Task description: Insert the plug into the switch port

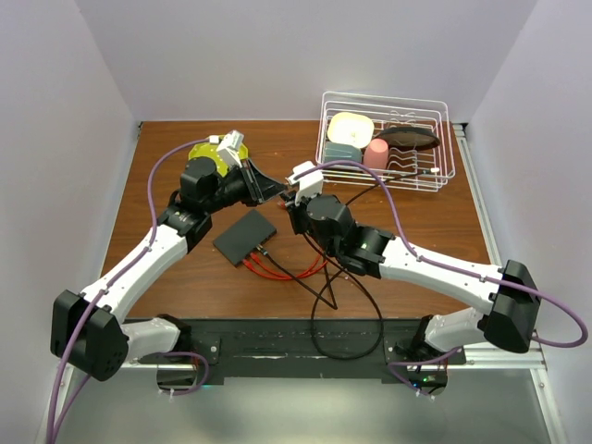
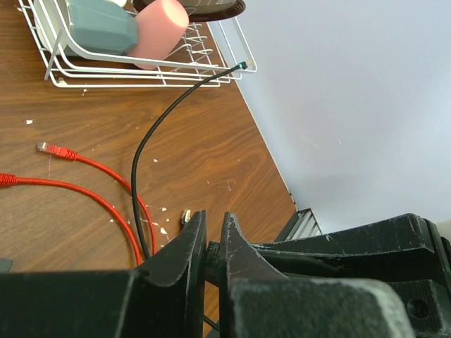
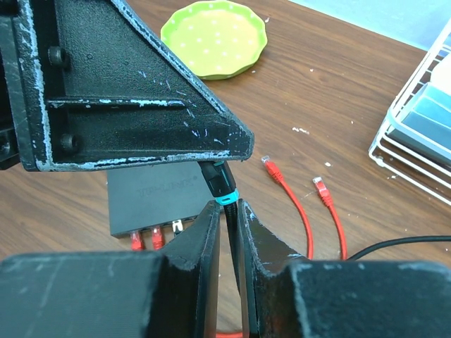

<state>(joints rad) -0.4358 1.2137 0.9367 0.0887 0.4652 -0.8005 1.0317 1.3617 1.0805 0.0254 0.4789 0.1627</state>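
The black switch box (image 1: 246, 237) lies flat on the table, and in the right wrist view (image 3: 158, 191) its port row faces the near edge with two red plugs and one clear plug seated. The black plug (image 3: 219, 179) with a teal ring is held in the air above the box. My right gripper (image 3: 227, 205) (image 1: 294, 205) is shut on the black cable just behind the teal ring. My left gripper (image 2: 213, 224) (image 1: 270, 190) is shut on the plug's front end, and its finger hides the plug's tip in the right wrist view.
A yellow-green plate (image 1: 207, 152) (image 3: 215, 37) sits at the back left. A white dish rack (image 1: 387, 139) (image 2: 141, 67) with dishes stands at the back right. Loose red cable ends (image 3: 271, 168) (image 2: 51, 149) lie right of the box. The black cable loops (image 1: 328, 294) toward the near edge.
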